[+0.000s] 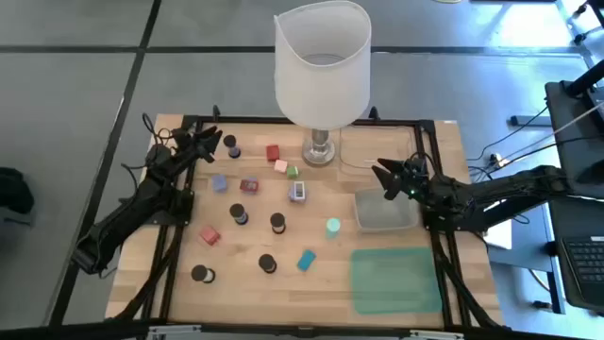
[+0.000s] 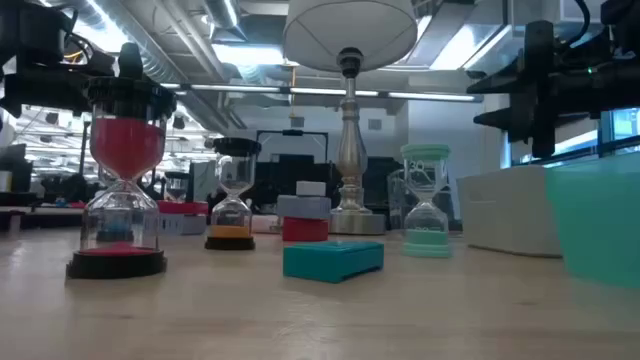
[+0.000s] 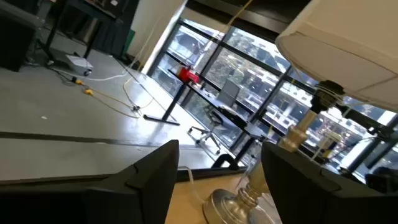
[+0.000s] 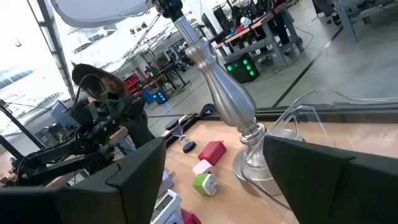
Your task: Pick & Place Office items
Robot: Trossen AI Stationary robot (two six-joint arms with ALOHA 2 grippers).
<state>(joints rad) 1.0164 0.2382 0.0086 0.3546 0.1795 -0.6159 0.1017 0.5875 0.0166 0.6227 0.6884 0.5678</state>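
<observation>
Both grippers hold nothing, and each pair of dark fingers stands apart with empty air between.

From the high view, the left gripper (image 1: pixel 209 135) hangs over the far left corner of the wooden table (image 1: pixel 236 283), near a black short cylinder (image 1: pixel 231 146). The right gripper (image 1: pixel 385 176) hangs at the right, just beyond the far edge of a grey tray (image 1: pixel 382 225). A tall lamp with a white shade (image 1: pixel 322 61) stands at the far middle, a clear tray (image 1: pixel 377 146) beside it. A green bin (image 1: pixel 396 280) lies at the near right. Scattered between the arms are the office items: a red block (image 1: pixel 273 152), a pink block (image 1: pixel 280 166), a small green piece (image 1: pixel 293 172), a mint-green disc (image 1: pixel 333 226), a teal block (image 1: pixel 306 260) and several more black cylinders.

From the low view, the black cylinders prove to be sand timers: a red-sand timer (image 2: pixel 124 190) stands nearest, the mint-green one farther back.

The left wrist view shows the lamp's silver base between parted fingers (image 3: pixel 149 180).

The right wrist view shows parted fingers (image 4: pixel 140 171) framing the lamp stem, the red, pink and green pieces, and the other arm beyond.
</observation>
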